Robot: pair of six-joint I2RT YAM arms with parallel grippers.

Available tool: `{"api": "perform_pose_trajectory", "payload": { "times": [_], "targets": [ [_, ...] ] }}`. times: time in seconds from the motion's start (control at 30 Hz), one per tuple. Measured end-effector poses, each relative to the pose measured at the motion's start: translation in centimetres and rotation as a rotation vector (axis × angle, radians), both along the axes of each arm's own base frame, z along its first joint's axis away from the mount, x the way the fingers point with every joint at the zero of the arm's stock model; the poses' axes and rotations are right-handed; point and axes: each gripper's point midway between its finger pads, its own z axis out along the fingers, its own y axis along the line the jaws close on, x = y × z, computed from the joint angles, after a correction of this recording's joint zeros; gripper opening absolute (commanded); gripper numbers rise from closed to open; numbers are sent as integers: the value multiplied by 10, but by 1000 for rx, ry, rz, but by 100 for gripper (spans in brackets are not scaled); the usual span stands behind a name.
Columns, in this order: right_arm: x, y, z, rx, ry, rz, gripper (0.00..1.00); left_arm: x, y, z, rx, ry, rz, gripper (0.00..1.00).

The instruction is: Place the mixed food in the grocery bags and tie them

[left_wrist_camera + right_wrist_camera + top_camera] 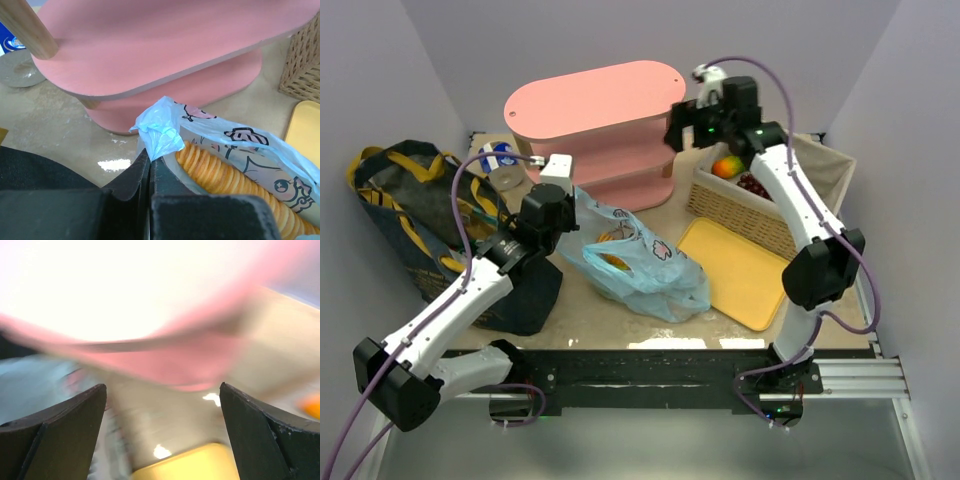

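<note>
The light-blue plastic carrier bag [640,262] lies in the middle of the table with the long roll of round orange crackers inside it. My left gripper [563,212] is shut on a bunched edge of the bag [159,131]. The navy denim tote [420,215] with yellow handles sits at the left. A water bottle [500,162] lies behind it. A mango [726,167] and dark grapes [753,186] lie in the wicker basket [745,212]. My right gripper [682,128] is open and empty, held high beside the pink shelf; its view is blurred.
A pink three-tier shelf [595,125] stands at the back centre. A yellow tray [735,270] lies in front of the basket at the right, also in the right wrist view [190,465]. Walls close in at left and right.
</note>
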Motion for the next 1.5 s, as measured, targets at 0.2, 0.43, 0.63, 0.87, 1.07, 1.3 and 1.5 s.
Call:
{"api": "perform_pose_trajectory", "payload": {
  "times": [0.2, 0.43, 0.63, 0.87, 1.07, 1.3, 1.5],
  "targets": [
    [69, -137, -31, -93, 22, -416, 99, 0, 1, -8, 14, 14, 5, 0],
    [107, -202, -160, -266, 204, -597, 99, 0, 2, -25, 34, 51, 12, 0],
    [120, -229, -226, -346, 263, -691, 99, -1, 5, -35, 40, 89, 46, 0],
    [140, -233, -237, -329, 236, -751, 99, -1, 8, -40, 37, 120, 80, 0],
    [145, -233, -243, -257, 189, -796, 99, -3, 10, -41, 36, 126, 94, 0],
    [150, -234, -252, -303, 115, -733, 99, -3, 10, -39, 24, 123, 102, 0],
    [152, -236, -252, -398, 66, -641, 99, -6, 12, -31, -3, 101, 109, 0]
  ]
}}
